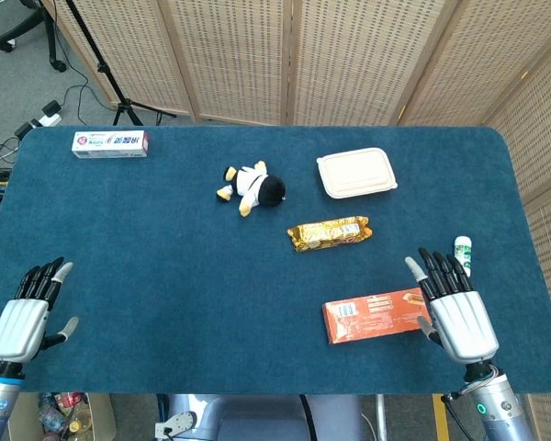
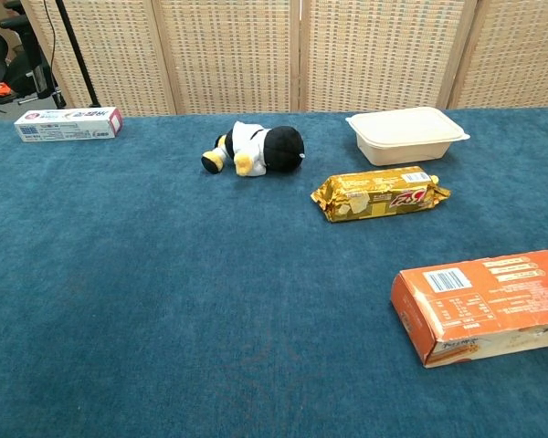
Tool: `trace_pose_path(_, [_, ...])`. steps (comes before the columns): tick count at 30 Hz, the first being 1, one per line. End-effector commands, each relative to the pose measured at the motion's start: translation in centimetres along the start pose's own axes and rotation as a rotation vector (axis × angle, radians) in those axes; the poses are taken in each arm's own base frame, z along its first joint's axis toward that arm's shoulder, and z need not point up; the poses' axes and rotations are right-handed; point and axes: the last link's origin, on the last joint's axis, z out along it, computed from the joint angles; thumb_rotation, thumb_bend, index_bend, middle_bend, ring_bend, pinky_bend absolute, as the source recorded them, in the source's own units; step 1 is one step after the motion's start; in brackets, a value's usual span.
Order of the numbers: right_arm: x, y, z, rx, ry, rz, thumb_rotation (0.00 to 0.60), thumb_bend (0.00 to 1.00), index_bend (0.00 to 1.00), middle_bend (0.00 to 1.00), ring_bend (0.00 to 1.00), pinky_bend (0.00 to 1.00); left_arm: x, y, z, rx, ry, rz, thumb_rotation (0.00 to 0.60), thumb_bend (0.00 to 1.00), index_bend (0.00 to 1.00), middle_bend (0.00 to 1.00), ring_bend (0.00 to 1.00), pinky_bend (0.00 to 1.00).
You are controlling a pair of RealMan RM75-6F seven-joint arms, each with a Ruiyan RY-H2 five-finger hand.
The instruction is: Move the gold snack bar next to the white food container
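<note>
The gold snack bar (image 1: 329, 233) (image 2: 379, 192) lies flat on the blue table, a short way in front of the white food container (image 1: 355, 173) (image 2: 405, 134), with a strip of cloth between them. My right hand (image 1: 456, 310) hovers near the table's front right corner, fingers spread and empty, well clear of the bar. At the front left corner my left hand (image 1: 26, 318) is open and empty too. Neither hand shows in the chest view.
An orange box (image 1: 377, 314) (image 2: 485, 302) lies just left of my right hand. A small white bottle (image 1: 463, 252) lies near the right edge. A penguin plush (image 1: 252, 188) (image 2: 258, 149) sits left of the container. A toothpaste box (image 1: 110, 143) (image 2: 68, 124) is at the far left.
</note>
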Motion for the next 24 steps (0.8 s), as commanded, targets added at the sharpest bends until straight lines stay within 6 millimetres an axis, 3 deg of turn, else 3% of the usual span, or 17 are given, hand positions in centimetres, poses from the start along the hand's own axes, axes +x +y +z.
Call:
trace_pose_path(1, [-1.2, 1.7, -1.1, -0.014, 0.026, -0.009, 0.600, 0.23, 0.06, 0.00, 0.00, 0.08, 0.3, 0.0, -0.1, 0.000, 0.009, 0.009, 0.600, 0.30, 0.00, 0.00, 0.00, 0.01])
trace_pose_path(10, [-1.1, 3.5, -1.5, -0.066, 0.019, 0.009, 0.600, 0.23, 0.06, 0.00, 0.00, 0.08, 1.1, 0.5, 0.0, -0.022, 0.029, 0.022, 0.600, 0.30, 0.00, 0.00, 0.00, 0.01])
trace_pose_path(24, [-0.9, 4.0, -1.3, -0.102, 0.010, 0.050, 0.600, 0.22, 0.06, 0.00, 0.00, 0.08, 1.1, 0.6, 0.0, -0.024, 0.036, 0.028, 0.600, 0.30, 0.00, 0.00, 0.00, 0.01])
